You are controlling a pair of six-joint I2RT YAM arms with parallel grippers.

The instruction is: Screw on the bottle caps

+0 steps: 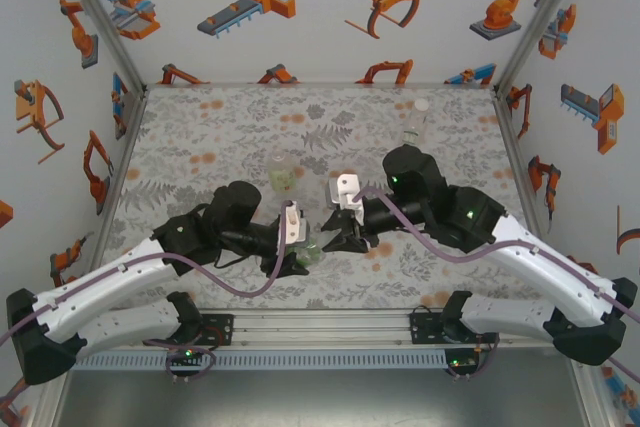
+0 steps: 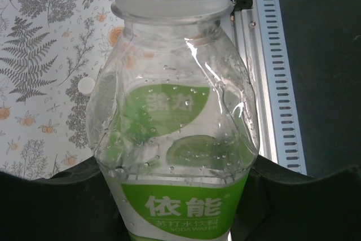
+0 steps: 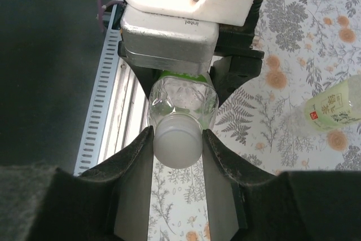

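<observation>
Your left gripper point(image 1: 300, 252) is clamped on the green bottle point(image 2: 180, 139), fingers tight on the body just under the shoulder. The bottle hangs near the front edge of the floral mat point(image 1: 220, 137), by the aluminium rail point(image 2: 271, 83), between your two wrists. The neck points at your right arm.

The label is green with big white characters "依能". Smaller white print below ends in "SODA WATER". A paler green patch higher up carries two faint characters that can't be read. A lime slice is printed beside it, and droplets sit inside the clear wall.

Your right gripper point(image 3: 177, 156) has its fingers point(image 3: 132, 184) closed in on the white cap point(image 3: 176, 146). A pad touches each side, and the cap sits on the green bottle's neck.

Above the cap, the left wrist's camera housing point(image 3: 169, 35) reads "intel", upside down.

The yellowish bottle point(image 3: 335, 105) stands on the mat just beyond the grippers. Its label has green characters and a small red stamp, too blurred to read.

The colourless bottle point(image 1: 412, 129) stands far back on the right. A cap point(image 1: 423, 105) sits on top of it.
</observation>
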